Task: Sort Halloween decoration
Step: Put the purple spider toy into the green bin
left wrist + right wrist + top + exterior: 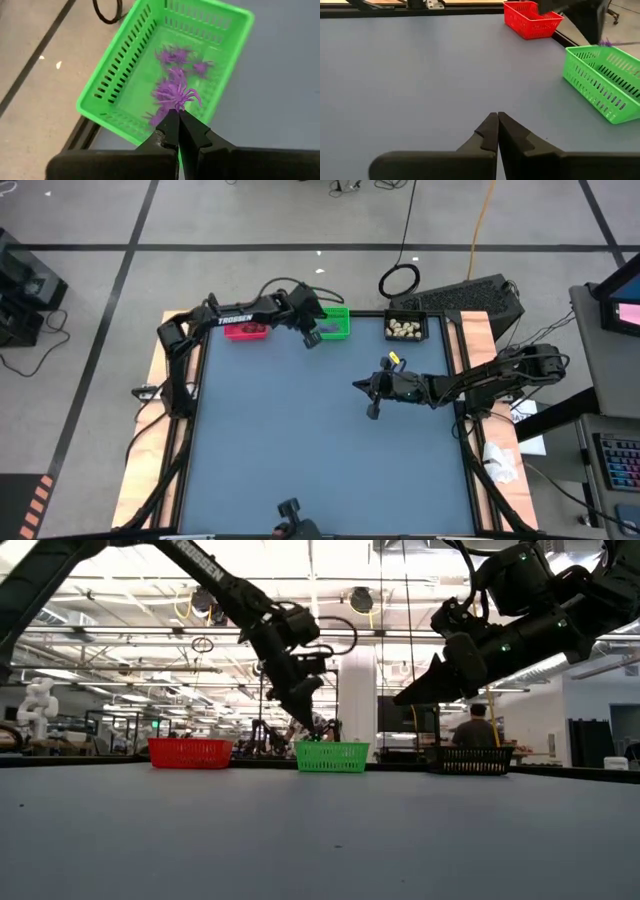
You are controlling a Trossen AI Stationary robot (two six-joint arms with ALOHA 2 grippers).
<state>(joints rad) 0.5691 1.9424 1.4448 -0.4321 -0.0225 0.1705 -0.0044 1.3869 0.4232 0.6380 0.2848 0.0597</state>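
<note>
At the far left stands the red bin (246, 330). The left gripper (311, 340) hangs over the green bin (338, 323), fingers closed, pinching a purple bit (176, 95); more purple bits lie inside. Mid-table, the right gripper (372, 411) hangs closed and empty. Cream lumps (404, 329) fill the black bin (423, 321), far right.

Both arms' fingers (178, 131) pressed together.

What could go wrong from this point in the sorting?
The left gripper is shut right above the green bin, a purple spider at its tips; whether it is pinched is unclear. If held, it may snag and lift back out. The fingers could also nudge the light bin off the table edge. The right gripper hangs shut over bare table.
</note>
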